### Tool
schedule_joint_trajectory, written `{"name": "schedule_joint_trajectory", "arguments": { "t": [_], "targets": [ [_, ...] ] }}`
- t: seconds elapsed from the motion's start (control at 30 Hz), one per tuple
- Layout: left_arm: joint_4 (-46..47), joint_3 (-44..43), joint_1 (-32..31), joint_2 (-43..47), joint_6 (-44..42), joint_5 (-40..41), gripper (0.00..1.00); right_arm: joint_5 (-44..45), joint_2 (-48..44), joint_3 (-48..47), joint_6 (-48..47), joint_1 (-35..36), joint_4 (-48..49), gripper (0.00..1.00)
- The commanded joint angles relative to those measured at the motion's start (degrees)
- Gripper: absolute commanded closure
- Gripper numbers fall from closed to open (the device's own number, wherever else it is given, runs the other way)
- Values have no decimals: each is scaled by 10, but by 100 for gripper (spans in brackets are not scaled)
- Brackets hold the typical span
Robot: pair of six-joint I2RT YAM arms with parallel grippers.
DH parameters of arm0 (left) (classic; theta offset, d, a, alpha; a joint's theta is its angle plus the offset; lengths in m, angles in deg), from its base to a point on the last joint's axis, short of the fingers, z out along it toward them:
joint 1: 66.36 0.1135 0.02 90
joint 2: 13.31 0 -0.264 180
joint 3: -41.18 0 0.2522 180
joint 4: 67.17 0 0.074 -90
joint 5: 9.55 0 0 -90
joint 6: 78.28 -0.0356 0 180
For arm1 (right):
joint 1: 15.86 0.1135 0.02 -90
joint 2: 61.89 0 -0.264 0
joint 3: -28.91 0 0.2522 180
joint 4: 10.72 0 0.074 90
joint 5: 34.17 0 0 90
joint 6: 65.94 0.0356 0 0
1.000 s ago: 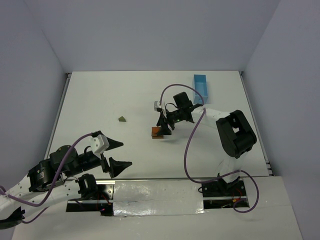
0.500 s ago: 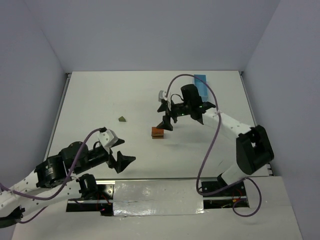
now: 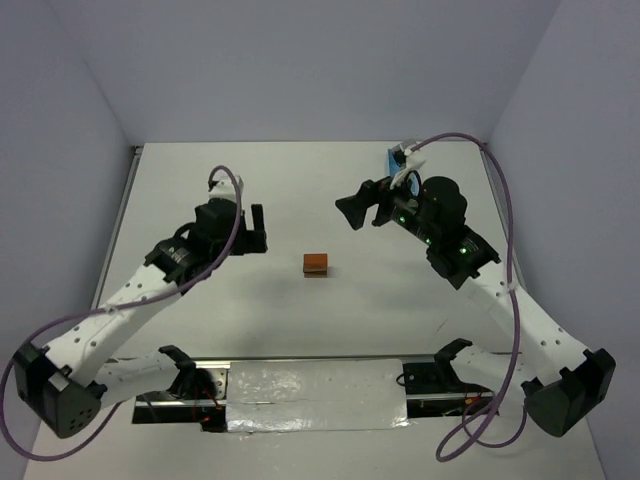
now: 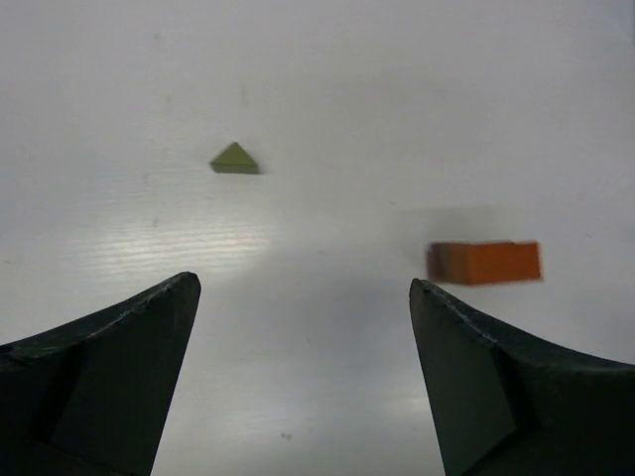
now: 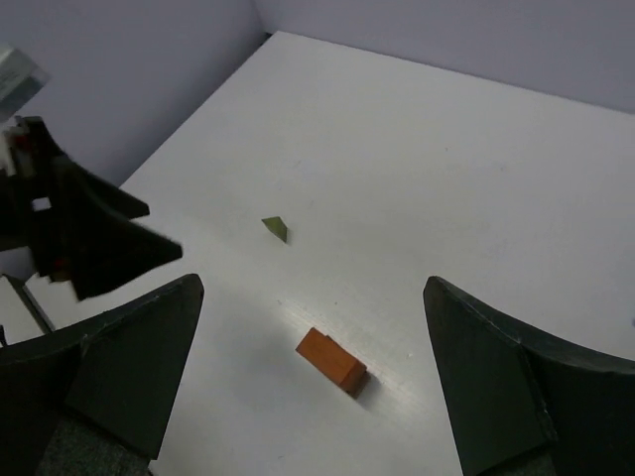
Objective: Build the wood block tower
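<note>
The left gripper point(image 3: 254, 231) and right gripper point(image 3: 366, 205) are both hanging wide open, gripping nothing. The orange block point(image 3: 316, 263) is sitting on the table point(image 3: 200, 180) between them, with the green triangle point(image 4: 235, 159) lying apart from it.

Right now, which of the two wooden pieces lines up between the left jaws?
The olive-green triangle; the orange block lies off to the side, outside that gap.
</note>
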Motion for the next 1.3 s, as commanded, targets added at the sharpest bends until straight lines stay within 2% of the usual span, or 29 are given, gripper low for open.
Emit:
{"name": "schedule_joint_trajectory", "arguments": {
  "t": [0.0, 0.07, 0.13, 0.17, 0.2, 0.23, 0.27, 0.3, 0.37, 0.53, 0.77, 1.0, 1.17, 1.27],
  "targets": [
    [44, -27, 67, -60, -16, -37, 1, 107, -42, 13, 74, 19, -71, 0],
    [51, -35, 97, -119, -24, -32, 1, 48, -77, 41, 82, 19, -44, 0],
    [76, -36, 109, -155, -41, -25, 0, -16, -103, 90, 146, 17, 19, 0],
    [91, -32, 111, -181, -64, -27, 1, -91, -139, 120, 148, 16, 68, 0],
    [134, -15, 113, -190, -75, -33, 1, -112, -155, 186, 158, 15, 167, 0],
    [155, 4, 122, -205, -84, -36, 0, -90, -170, 203, 167, 19, 182, 0],
    [171, 12, 129, -212, -86, -46, 1, -65, -166, 200, 163, 19, 162, 0],
    [210, 22, 134, -218, -89, -62, 1, -40, -155, 160, 134, 25, 70, 0],
    [239, 39, 149, -238, -94, -64, 1, 3, -121, 117, 117, 31, -12, 0],
    [298, 45, 169, -292, -137, -79, 2, -47, -138, 155, 106, 31, 21, 0],
    [328, 47, 193, -345, -154, -119, 8, -69, -124, 169, 97, 32, 29, 0],
    [338, 47, 208, -358, -148, -136, 13, -76, -104, 167, 92, 32, 39, 0],
    [322, 38, 210, -373, -144, -143, 22, -72, -96, 167, 90, 32, 37, 0],
    [314, 45, 211, -367, -137, -140, 21, -64, -96, 166, 85, 32, 32, 0]
  ]
}}
